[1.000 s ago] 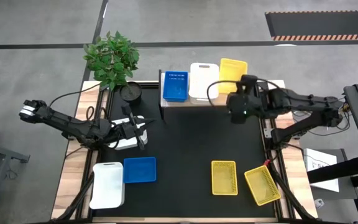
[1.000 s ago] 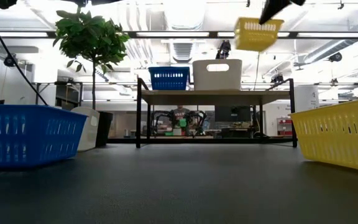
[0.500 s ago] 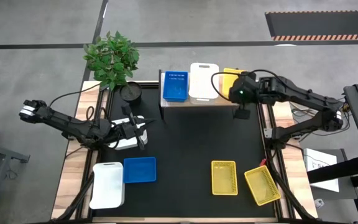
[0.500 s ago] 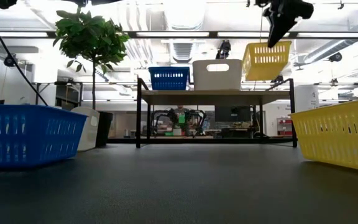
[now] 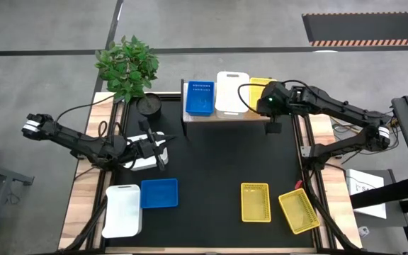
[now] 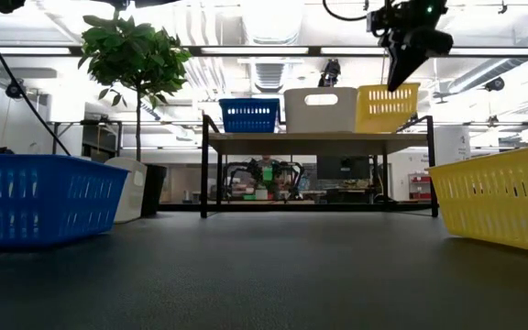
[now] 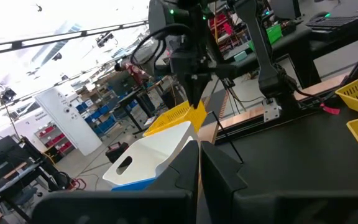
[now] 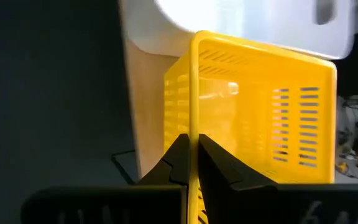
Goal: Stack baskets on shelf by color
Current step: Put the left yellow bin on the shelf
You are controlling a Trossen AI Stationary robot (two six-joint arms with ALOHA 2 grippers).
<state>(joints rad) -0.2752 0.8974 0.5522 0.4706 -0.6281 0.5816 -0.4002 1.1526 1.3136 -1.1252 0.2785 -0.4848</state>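
Observation:
On the wood-topped shelf (image 5: 218, 116) a blue basket (image 5: 199, 98), a white basket (image 5: 231, 91) and a yellow basket (image 5: 261, 84) stand side by side. My right gripper (image 6: 400, 81) is above the shelf's right end, shut on the yellow basket (image 6: 388, 108). My left gripper (image 5: 163, 150) waits shut at the table's left, over another white basket (image 5: 146, 160). A white basket (image 5: 122, 210), a blue basket (image 5: 159, 193) and two yellow baskets (image 5: 255, 202) (image 5: 298, 210) lie on the near half of the mat. My right gripper pinches the yellow basket's near wall at its rim (image 8: 191, 124), one finger inside the basket and one outside. The fingers (image 8: 178, 158) come from above, pointing down. The basket is still tilted, not yet flat on the shelf top (image 6: 301, 137), next to the white basket (image 6: 320, 108).
A potted plant (image 5: 127, 65) in a black pot (image 5: 149, 106) stands at the shelf's left. Open black mat (image 5: 218, 159) lies between the shelf and the baskets near the front edge. Wooden strips (image 5: 83, 205) border the mat on both sides.
My right gripper has moved down and toward the far edge with the yellow basket. The basket hung tilted above the shelf a second ago; it is now down at the shelf's right end beside the white one, but not yet level. The gripper has stayed shut on it.

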